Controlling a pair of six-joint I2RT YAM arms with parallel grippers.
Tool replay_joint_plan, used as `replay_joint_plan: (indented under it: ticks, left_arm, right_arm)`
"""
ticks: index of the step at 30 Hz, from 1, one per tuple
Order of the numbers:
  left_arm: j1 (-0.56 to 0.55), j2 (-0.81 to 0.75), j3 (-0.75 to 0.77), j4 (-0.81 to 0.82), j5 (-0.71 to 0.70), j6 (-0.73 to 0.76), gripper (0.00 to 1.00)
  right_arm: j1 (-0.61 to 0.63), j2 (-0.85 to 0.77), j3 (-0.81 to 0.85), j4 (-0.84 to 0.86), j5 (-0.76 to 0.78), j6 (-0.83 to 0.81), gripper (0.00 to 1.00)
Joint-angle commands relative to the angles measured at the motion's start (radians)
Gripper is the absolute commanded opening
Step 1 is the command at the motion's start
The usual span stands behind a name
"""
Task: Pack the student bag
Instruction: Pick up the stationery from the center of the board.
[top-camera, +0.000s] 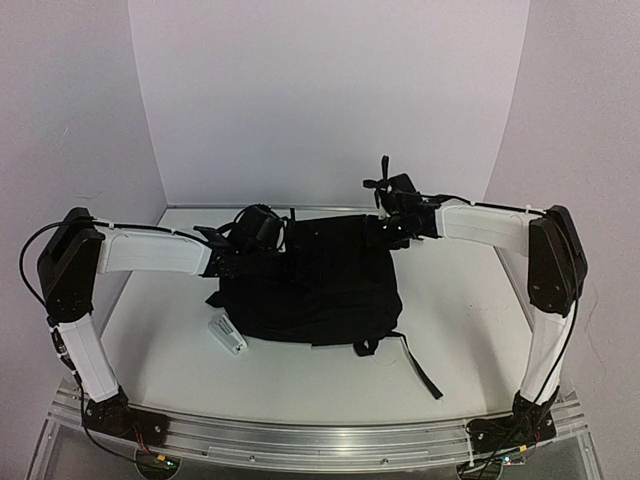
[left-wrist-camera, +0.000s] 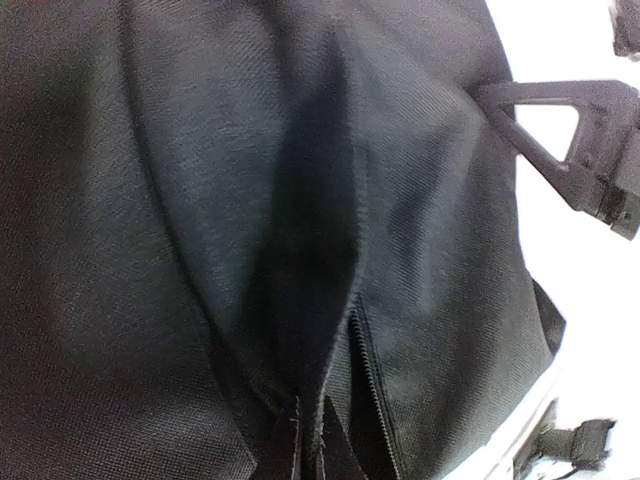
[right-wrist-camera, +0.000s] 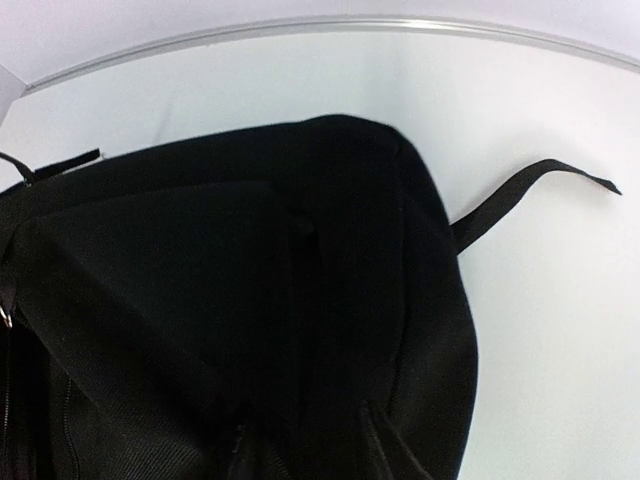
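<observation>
Finds the student bag (top-camera: 320, 280) lying in the middle of the table (top-camera: 470, 320). Shows left gripper (top-camera: 268, 240) clenched on a gathered fold of its fabric, fingertips in view. Shows right gripper (top-camera: 392, 222) partly open. Leaves small white item (top-camera: 227, 334) beside bag unidentifiable

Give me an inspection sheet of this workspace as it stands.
Surface: white table, no spills seen.
Job's things: student bag lying mid-table, strap trailing toward the near edge.
Clutter: small white box at the bag's near-left corner.
Grippers: left claw shut, seemingly pinching bag fabric; right claw at the bag's far-right edge, partly open.
Cables: black cables along both arms.
Surroundings: white walls.
</observation>
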Motion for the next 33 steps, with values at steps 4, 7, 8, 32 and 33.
replay_joint_plan:
  ticks: [4,7,8,32,33]
  left_arm:
    - [0.086,-0.033,-0.169,0.15,0.094,-0.197,0.0]
    - [0.086,-0.025,-0.175,0.187,0.109,-0.205,0.0]
    - [0.086,-0.021,-0.177,0.193,0.113,-0.208,0.0]
    - [0.087,-0.028,-0.207,0.28,0.171,-0.216,0.0]
    - [0.087,-0.029,-0.207,0.28,0.172,-0.216,0.0]
  right_arm:
    - [0.055,-0.115,0.072,-0.059,0.28,0.003,0.73]
    - [0.138,-0.116,0.103,-0.126,0.372,0.035,0.81]
    - [0.164,-0.109,0.113,-0.145,0.389,0.046,0.82]
    - [0.341,0.302,0.407,-0.368,0.42,0.254,0.6]
    - [0.34,0.315,0.408,-0.376,0.431,0.26,0.59]
